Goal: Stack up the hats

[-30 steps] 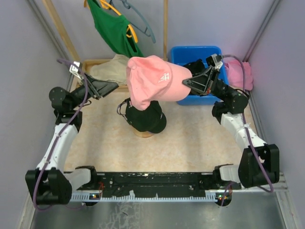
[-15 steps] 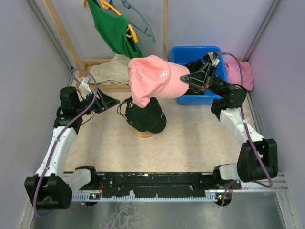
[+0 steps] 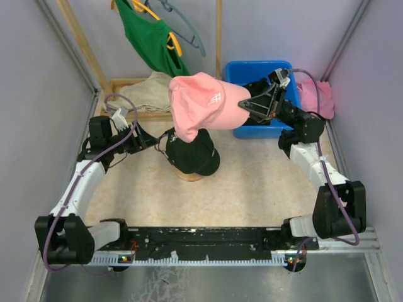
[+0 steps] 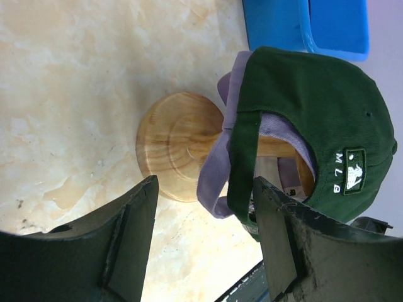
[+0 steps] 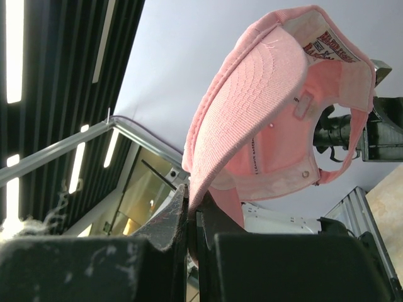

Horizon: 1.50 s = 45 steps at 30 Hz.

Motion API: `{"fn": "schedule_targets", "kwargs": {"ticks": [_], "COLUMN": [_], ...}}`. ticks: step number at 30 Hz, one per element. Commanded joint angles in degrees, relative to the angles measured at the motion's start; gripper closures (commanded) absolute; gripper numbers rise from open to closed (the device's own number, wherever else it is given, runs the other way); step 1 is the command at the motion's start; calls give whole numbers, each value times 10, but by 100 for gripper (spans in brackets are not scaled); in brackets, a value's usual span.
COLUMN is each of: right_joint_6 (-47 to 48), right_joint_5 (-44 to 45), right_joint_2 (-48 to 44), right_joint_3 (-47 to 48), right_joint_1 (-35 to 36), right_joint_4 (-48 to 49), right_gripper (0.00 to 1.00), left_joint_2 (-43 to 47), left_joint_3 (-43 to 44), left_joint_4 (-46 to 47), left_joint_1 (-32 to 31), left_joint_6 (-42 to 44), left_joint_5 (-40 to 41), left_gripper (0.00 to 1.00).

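The right tool (image 3: 247, 107), clamped on the brim of the soft pink fabric baseball cap (image 3: 201, 104) hanging above the round wooden stand (image 4: 179, 145), ought to centre its crown over the dark fabric cap (image 3: 192, 156) there before lowering; the left tool (image 3: 150, 139) gapes empty beside the stand.

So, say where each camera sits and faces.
Top: above and behind the bases, looking down at the table; both arms show.
Left wrist: low, facing the dark cap on its stand; open fingers show.
Right wrist: tilted up at the ceiling; fingers clamp the pink cap.
Shared: top and left wrist both show the dark cap.
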State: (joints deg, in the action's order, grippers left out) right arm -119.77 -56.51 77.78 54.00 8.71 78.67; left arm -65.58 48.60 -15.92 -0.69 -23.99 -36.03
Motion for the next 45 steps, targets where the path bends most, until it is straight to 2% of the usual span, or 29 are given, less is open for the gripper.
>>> {"fn": "schedule_targets", "kwargs": {"ticks": [1, 11, 14, 19, 23, 26, 33, 39, 45], "right_joint_6": [-13, 0, 10, 50, 46, 26, 45, 6, 6], "right_joint_5": [12, 14, 14, 21, 36, 48, 61, 98, 127], "right_joint_2": [-3, 5, 7, 17, 42, 66, 102, 160, 216], "right_joint_3": [-1, -8, -7, -16, -39, -52, -75, -84, -70], "right_joint_1": [2, 16, 25, 63, 74, 76, 93, 131, 168], "right_joint_4": [28, 20, 8, -26, 9, 54, 57, 138, 167], "right_gripper": [100, 100, 100, 100, 100, 100, 100, 100, 100], "left_joint_2": [-7, -15, -28, -48, -61, -70, -60, -60, -59], "left_joint_3": [-7, -9, -23, -59, -83, -90, -103, -112, -110], "left_joint_4": [17, 29, 40, 83, 110, 113, 123, 138, 148], "left_joint_1": [-13, -21, -23, -27, -27, -28, -28, -27, -27], "left_joint_6": [11, 9, 7, -5, -10, -8, -17, -26, -41], "left_joint_5": [6, 7, 9, 14, 22, 24, 26, 18, 12], "left_gripper": [32, 34, 45, 50, 63, 67, 67, 67, 67]}}
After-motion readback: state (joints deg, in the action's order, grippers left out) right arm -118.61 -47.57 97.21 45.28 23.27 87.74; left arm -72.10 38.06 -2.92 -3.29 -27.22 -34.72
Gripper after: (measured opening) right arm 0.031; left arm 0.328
